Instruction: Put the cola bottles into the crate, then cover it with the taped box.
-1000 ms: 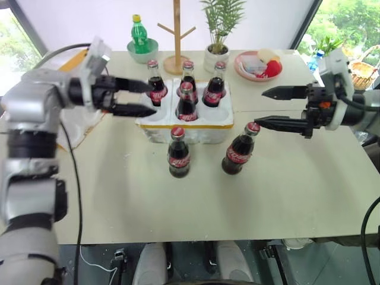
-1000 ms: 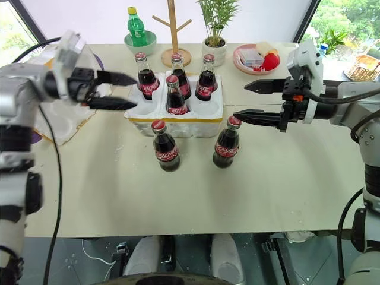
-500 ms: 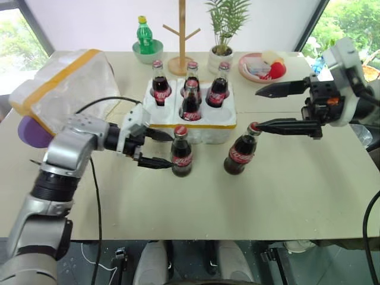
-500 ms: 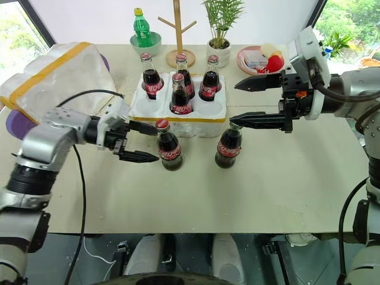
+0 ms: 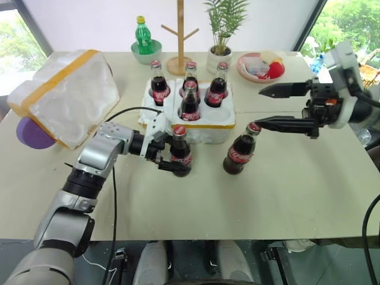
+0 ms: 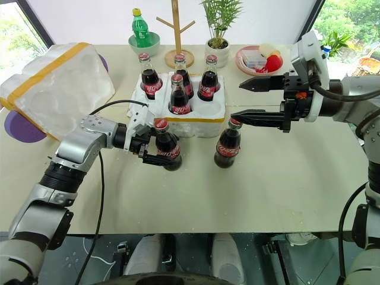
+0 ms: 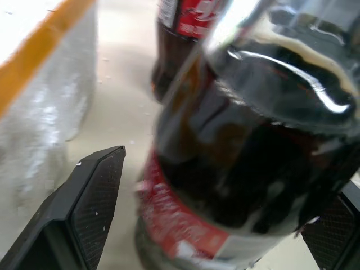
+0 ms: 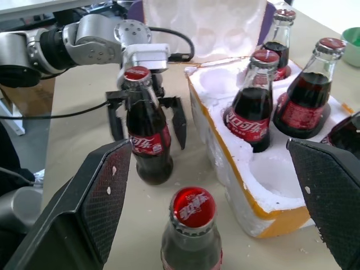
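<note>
Four small glass cola bottles with red caps [image 5: 190, 98] stand in the wells of the low white foam crate [image 5: 205, 127] on the pale desk [image 5: 285, 190]; two more stand on the desk in front of it. The large taped white foam box [image 5: 65, 95] lies to the left. The loading step appears under way. The left gripper [image 6: 155, 145] has its black fingers [image 8: 180, 121] spread around the nearer loose bottle [image 6: 166, 148], not visibly pinching it. They likely need to close, then lift it into an empty well. The right gripper [image 5: 276, 107] hovers above the other loose bottle [image 5: 240, 151], fingers wide apart and empty.
</note>
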Robot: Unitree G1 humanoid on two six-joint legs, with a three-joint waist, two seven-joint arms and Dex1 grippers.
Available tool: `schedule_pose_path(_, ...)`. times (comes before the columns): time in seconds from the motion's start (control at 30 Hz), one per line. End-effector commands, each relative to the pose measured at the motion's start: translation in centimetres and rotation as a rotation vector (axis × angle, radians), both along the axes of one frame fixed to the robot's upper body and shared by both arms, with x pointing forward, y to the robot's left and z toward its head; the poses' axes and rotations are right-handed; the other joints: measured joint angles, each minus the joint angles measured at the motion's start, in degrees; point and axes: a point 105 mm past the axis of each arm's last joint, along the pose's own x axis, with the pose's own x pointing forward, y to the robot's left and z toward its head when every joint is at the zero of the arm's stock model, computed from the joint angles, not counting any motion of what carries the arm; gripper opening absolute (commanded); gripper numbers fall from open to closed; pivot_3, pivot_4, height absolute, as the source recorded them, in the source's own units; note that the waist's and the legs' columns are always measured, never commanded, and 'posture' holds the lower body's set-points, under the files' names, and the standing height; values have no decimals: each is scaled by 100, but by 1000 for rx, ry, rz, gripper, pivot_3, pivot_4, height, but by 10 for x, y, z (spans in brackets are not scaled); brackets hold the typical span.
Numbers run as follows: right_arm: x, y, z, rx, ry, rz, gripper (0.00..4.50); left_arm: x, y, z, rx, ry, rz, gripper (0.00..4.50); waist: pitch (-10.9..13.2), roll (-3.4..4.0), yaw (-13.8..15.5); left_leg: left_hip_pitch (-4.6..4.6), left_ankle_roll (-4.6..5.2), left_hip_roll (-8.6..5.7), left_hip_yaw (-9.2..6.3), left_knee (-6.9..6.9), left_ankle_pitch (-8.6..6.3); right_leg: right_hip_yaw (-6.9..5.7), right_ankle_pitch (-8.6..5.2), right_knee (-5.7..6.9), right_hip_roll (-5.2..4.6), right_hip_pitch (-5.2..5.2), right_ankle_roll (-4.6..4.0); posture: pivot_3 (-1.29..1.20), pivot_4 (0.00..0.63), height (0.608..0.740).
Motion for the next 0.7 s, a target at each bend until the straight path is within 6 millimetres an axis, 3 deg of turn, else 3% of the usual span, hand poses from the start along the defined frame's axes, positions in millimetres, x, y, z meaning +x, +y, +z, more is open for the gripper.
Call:
schedule_pose_path(0.03,-2,-2,11,14,-59,-14,4500,-5,3,17,-11,-11,-37,2841,0,0,-1,0,0,0,-2,0,0,0,0,0,0,0,0,0,150,740)
schedule_pose_path(0.23,1,-3,10,23,-55,-27,4500,-11,18,54,-107,58,-27,2833,1,-1,-7,0,0,2,-5,-1,0,1,0,0,1,-2,-1,0,150,740)
schedule_pose_path(0.33,4,-2,8,21,-53,-33,4500,5,37,105,-240,29,77,2833,7,-9,14,-6,0,2,-10,0,0,0,0,0,1,-4,0,0,150,740)
schedule_pose_path(0.4,4,-1,8,23,-53,-33,4500,21,46,123,-279,-20,159,2833,8,-10,16,-14,-1,0,-10,4,0,-8,0,-1,0,-5,0,0,150,740)
schedule_pose_path(0.57,6,1,7,27,-57,-35,4500,59,62,141,-298,-138,333,2833,4,-4,4,-6,2,-4,0,2,-1,-4,-2,-3,0,-1,4,0,150,740)
schedule_pose_path(0.7,7,2,6,32,-60,-45,4500,74,63,129,-224,-175,355,2833,5,-5,4,-9,-1,-2,6,1,0,-6,-3,-2,5,-6,3,0,150,740)
